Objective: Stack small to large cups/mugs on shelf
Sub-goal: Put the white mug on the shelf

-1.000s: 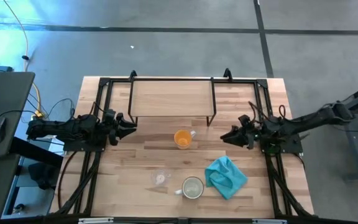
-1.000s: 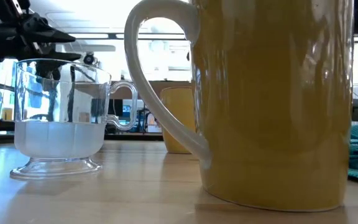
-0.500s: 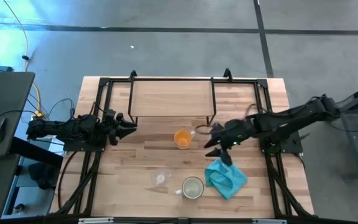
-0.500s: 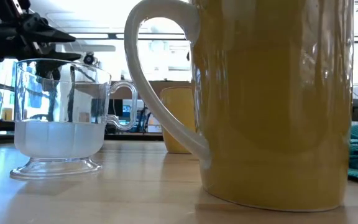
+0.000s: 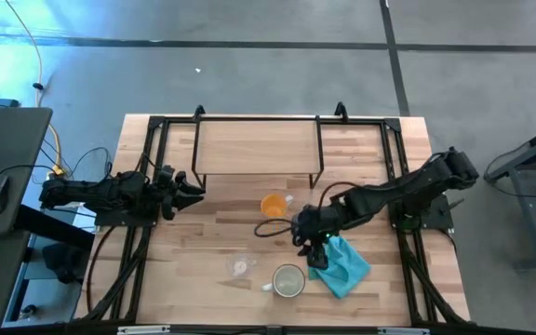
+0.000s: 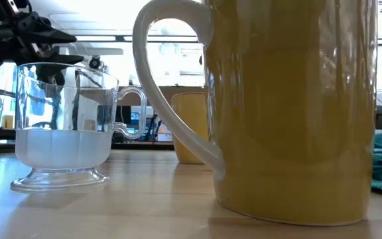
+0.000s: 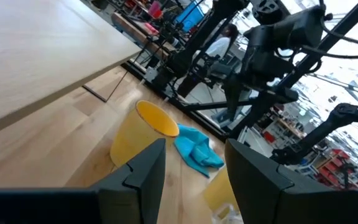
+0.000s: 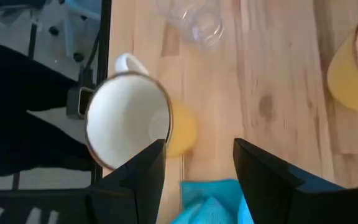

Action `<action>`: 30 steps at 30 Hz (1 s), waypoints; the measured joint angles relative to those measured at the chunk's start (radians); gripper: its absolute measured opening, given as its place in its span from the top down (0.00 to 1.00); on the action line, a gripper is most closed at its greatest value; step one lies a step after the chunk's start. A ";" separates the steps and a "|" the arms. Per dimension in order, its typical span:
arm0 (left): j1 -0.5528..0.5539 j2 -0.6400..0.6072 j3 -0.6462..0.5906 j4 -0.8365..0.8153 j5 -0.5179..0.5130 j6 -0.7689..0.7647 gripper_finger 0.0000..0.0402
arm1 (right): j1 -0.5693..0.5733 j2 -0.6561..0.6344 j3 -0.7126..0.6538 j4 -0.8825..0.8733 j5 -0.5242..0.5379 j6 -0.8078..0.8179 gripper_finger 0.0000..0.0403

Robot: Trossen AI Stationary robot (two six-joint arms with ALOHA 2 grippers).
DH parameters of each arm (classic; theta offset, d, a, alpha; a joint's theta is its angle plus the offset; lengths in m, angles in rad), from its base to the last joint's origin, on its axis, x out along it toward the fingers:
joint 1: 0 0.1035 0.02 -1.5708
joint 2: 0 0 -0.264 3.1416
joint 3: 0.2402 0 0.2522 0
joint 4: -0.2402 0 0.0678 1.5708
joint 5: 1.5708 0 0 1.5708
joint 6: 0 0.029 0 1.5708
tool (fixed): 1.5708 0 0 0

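Wood table (image 5: 194, 279); right hand (image 5: 311, 244) open above unmarked cream mug (image 5: 288, 280).

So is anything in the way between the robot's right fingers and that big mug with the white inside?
Nothing visible blocks it. The open right gripper hangs over the wooden tabletop, just behind the large cream-white mug. The crumpled teal-blue cloth lies beside the mug, off the direct line, and the orange mug sits behind.
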 joint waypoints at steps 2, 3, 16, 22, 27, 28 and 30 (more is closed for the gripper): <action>0.000 0.000 0.000 0.000 0.004 0.002 0.62 | -0.002 0.003 0.004 0.016 0.004 0.027 0.55; 0.000 0.000 0.000 -0.001 0.012 0.002 0.62 | -0.002 0.003 0.003 0.035 0.011 0.052 0.55; -0.001 0.000 0.000 -0.001 0.174 -0.057 0.62 | -0.001 0.004 -0.001 0.247 0.058 0.247 0.55; 0.000 0.000 0.000 0.002 0.191 -0.097 0.62 | 0.002 0.004 -0.002 0.246 0.052 0.197 0.55; 0.000 0.000 0.000 0.002 0.185 -0.093 0.62 | 0.006 0.004 -0.002 0.261 0.027 0.099 0.55; 0.000 0.000 0.000 0.002 0.185 -0.092 0.62 | 0.006 0.004 -0.002 0.269 0.018 0.089 0.55; 0.000 0.000 0.000 0.002 0.184 -0.071 0.62 | 0.003 0.004 -0.002 0.277 0.020 0.091 0.55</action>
